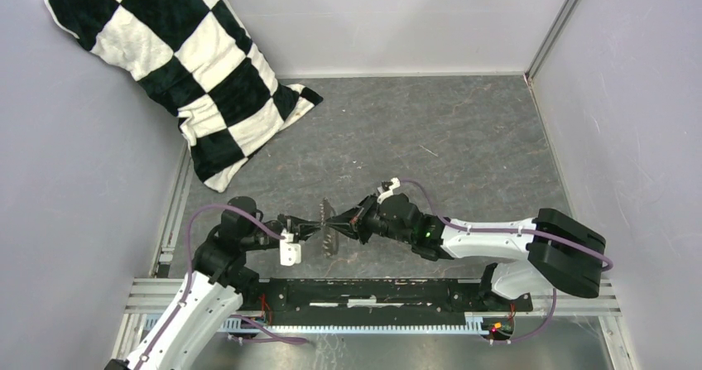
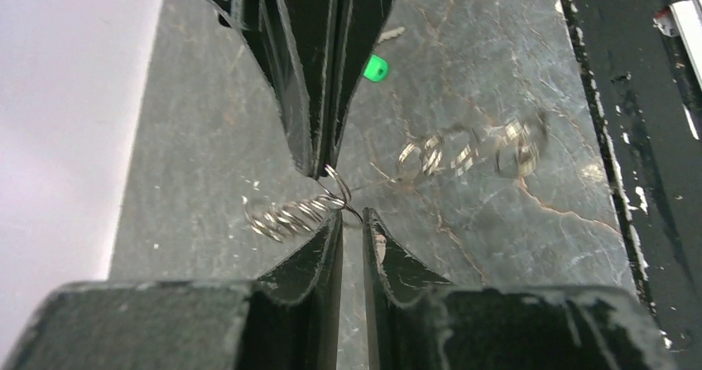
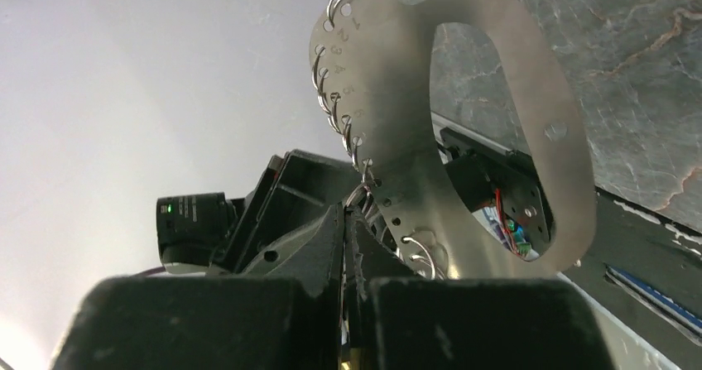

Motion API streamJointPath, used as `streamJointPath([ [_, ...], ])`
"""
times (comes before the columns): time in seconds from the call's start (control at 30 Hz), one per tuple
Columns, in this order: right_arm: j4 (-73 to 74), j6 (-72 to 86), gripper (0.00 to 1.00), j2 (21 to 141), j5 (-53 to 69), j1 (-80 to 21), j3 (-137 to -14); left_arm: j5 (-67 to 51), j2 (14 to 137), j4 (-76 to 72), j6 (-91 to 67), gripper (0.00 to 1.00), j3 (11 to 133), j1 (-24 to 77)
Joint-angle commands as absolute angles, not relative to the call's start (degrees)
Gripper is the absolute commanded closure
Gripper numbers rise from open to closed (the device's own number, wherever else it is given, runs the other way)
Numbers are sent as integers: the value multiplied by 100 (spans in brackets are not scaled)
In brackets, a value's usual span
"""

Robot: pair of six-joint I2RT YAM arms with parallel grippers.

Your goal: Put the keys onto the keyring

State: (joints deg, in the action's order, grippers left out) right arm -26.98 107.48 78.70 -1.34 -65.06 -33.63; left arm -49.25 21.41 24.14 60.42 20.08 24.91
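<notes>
The right fingers (image 3: 319, 242), pressed together, pinch the keyring (image 3: 397, 97) by its ringed edge and hold it upright above the table (image 2: 497, 55). The left fingers (image 2: 319, 250) stand narrowly parted at one small ring (image 2: 335, 189) — passing the keyring to them seems to be the step in hand. The keys (image 2: 375, 69) may be the green bit beyond — I cannot tell. Next, the left fingers need to close on that ring and the right ones to let go.
</notes>
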Motion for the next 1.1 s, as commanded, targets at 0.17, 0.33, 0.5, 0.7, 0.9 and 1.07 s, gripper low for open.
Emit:
streamJointPath([
  [0.17, -3800, 11109, 100, 8080, -19, -6548, -3489, -4587, 2581, 1505, 6008, 70, 1896, 2509],
  [0.33, -3784, 11109, 100, 8113, -34, -6536, -3533, -4036, 2314, 1605, 5549, 65, 2024, 2516],
  [0.5, -3833, 11102, 100, 8230, -12, -6539, -3617, -3964, 1665, 2336, 5503, 65, 2244, 2515],
  [0.7, -3824, 11043, 100, 8334, -12, -6536, -3817, -4187, 1117, 2616, 5390, 65, 2314, 2514],
  [0.9, -3785, 10954, 100, 8358, -14, -6547, -3944, -4404, 1186, 2960, 5497, 65, 2432, 2514],
  [1.07, -3751, 10925, 100, 8397, -14, -6578, -3981, -4084, 1328, 2684, 5273, 68, 2438, 2514],
])
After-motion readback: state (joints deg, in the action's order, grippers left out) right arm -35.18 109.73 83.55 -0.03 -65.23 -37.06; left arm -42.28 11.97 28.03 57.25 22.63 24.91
